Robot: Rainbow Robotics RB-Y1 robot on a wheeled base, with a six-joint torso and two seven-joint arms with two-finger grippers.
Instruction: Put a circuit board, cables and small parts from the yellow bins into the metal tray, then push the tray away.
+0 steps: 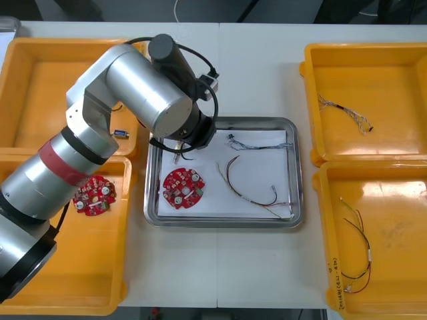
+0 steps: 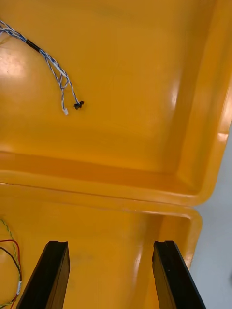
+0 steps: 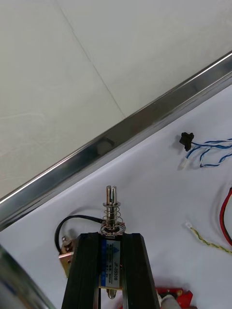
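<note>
My left gripper [image 3: 112, 241] is shut on a small metal part [image 3: 111, 217] with a spring and a pin, its black lead curling off beside the fingers. It hangs over the white floor of the metal tray [image 3: 121, 135], near a corner. In the front view the left arm [image 1: 143, 87] reaches over the tray's [image 1: 293, 173] far left corner. In the tray lie a red circuit board [image 1: 183, 188], a blue and white cable [image 1: 257, 143] and a black cable [image 1: 248, 190]. My right gripper [image 2: 110, 246] is open over the right-hand yellow bins [image 2: 145, 159], holding nothing.
The near left bin [image 1: 100, 267] holds red circuit boards [image 1: 93, 195]. A small metal part [image 1: 120, 133] lies in the far left bin. The far right bin [image 1: 393, 73] has a blue and white cable [image 1: 343, 113]; the near right bin [image 1: 400, 267] has red, yellow and black cables [image 1: 357, 247].
</note>
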